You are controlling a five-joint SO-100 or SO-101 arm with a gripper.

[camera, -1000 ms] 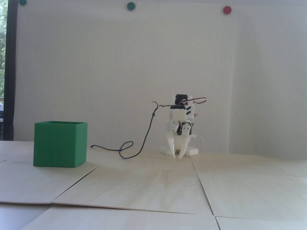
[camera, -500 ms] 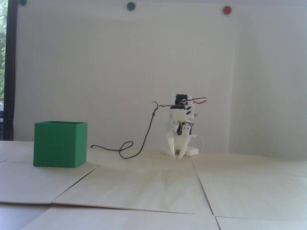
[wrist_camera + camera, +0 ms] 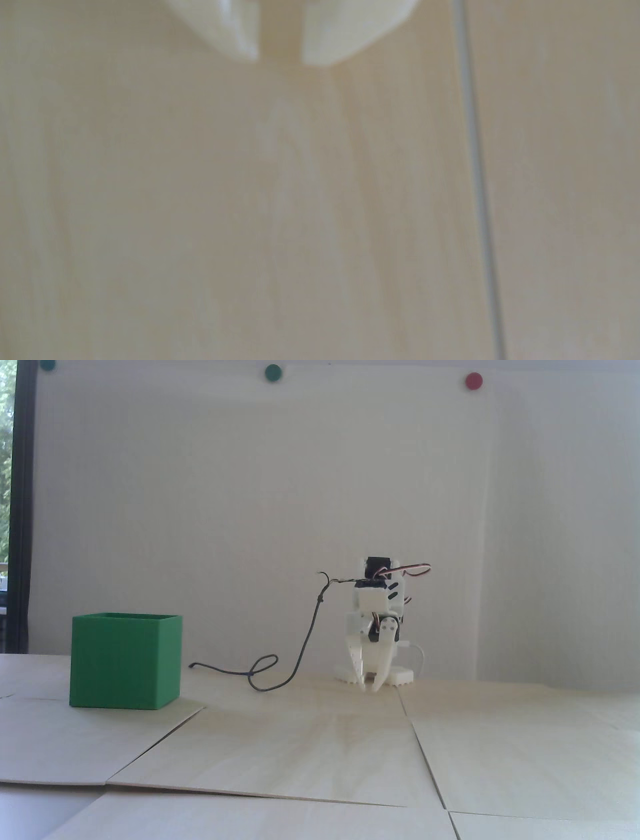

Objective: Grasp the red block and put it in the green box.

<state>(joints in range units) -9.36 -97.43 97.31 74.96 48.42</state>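
Note:
The green box [image 3: 125,660] stands on the pale wooden table at the left of the fixed view, its open top facing up. The red block shows in neither view. My white gripper [image 3: 369,687] hangs at the table's far side, right of the box, with its fingertips pointing down just above the surface. In the blurred wrist view the gripper [image 3: 280,60] enters from the top edge. Its jaws stand a narrow gap apart, with only bare wood showing between them.
A dark cable [image 3: 300,655] loops over the table between the box and the arm. Flat round dots are stuck on the white wall behind, two green [image 3: 273,372] and one red [image 3: 473,380]. A board seam [image 3: 478,173] runs down the right of the wrist view.

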